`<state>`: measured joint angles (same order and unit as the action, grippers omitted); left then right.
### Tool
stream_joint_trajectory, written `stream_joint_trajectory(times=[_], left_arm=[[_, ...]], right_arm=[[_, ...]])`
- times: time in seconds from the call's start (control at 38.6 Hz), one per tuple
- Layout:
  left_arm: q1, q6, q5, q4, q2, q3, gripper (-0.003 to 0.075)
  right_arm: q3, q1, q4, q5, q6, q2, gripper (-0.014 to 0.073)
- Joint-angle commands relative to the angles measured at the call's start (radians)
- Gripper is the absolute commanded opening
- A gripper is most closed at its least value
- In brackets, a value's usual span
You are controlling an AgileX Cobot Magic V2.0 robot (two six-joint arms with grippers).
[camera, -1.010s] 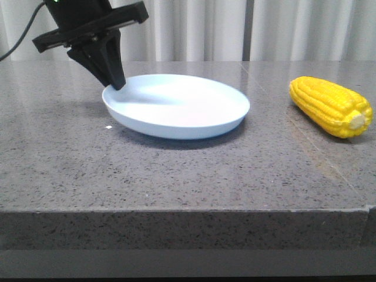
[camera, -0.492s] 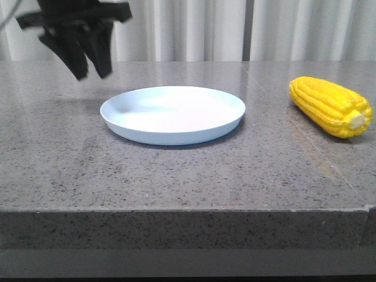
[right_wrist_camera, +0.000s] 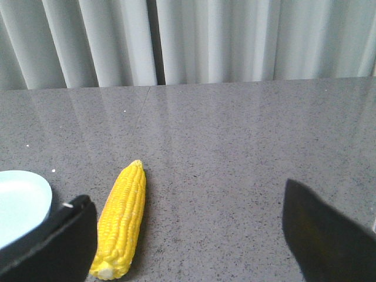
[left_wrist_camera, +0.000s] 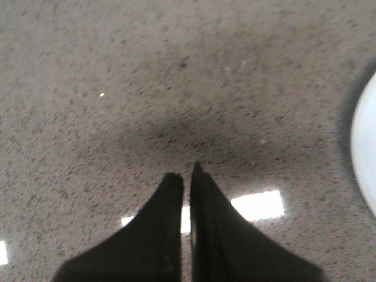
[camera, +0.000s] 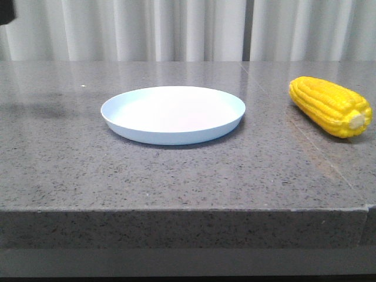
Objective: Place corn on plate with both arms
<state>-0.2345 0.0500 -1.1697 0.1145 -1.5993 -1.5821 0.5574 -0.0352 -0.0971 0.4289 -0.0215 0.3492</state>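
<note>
The pale blue plate (camera: 174,136) lies flat in the middle of the table with nothing on it. The yellow corn (camera: 331,106) lies on the table to its right, cream stub end toward the front. Over bare stone left of the plate my left gripper (left_wrist_camera: 185,173) is shut with nothing in it, and the plate's rim (left_wrist_camera: 365,150) shows at the edge of its view. It is out of the front view. My right gripper (right_wrist_camera: 183,191) is wide open above the table. The corn (right_wrist_camera: 121,220) lies just inside one of its fingers (right_wrist_camera: 64,238), untouched, and the plate (right_wrist_camera: 20,202) lies beyond that finger.
The table is grey speckled stone with its front edge (camera: 188,210) near the camera. Pale curtains (camera: 176,29) hang behind the table. A dark bit of the left arm (camera: 4,12) shows at the top left corner of the front view.
My left gripper let go of the plate's left rim, rose and went left out of the front view. The plate, tilted before, now lies flat. The corn has not moved.
</note>
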Motion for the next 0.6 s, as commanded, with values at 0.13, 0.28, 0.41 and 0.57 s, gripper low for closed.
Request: stream_joint_trajectory(times=[0.13, 0.28, 0.41, 0.57], left_arm=[[0.059, 0.024, 0.285, -0.028, 0.261, 0.287, -0.002], [0.059, 0.058, 0.532, -0.038, 0.464, 0.546, -0.002], [0.059, 0.058, 0.7, -0.038, 0.657, 0.745, -0.002], [0.059, 0.058, 0.802, -0.027, 0.949, 0.964, -0.002]], right_arm=[[0.036, -0.001, -0.006, -0.087, 0.006, 0.014, 0.066], [0.036, -0.001, -0.006, -0.087, 0.006, 0.014, 0.066], [0.036, -0.001, -0.006, -0.087, 0.006, 0.014, 0.066], [0.036, -0.001, -0.006, -0.087, 0.006, 0.014, 0.066]])
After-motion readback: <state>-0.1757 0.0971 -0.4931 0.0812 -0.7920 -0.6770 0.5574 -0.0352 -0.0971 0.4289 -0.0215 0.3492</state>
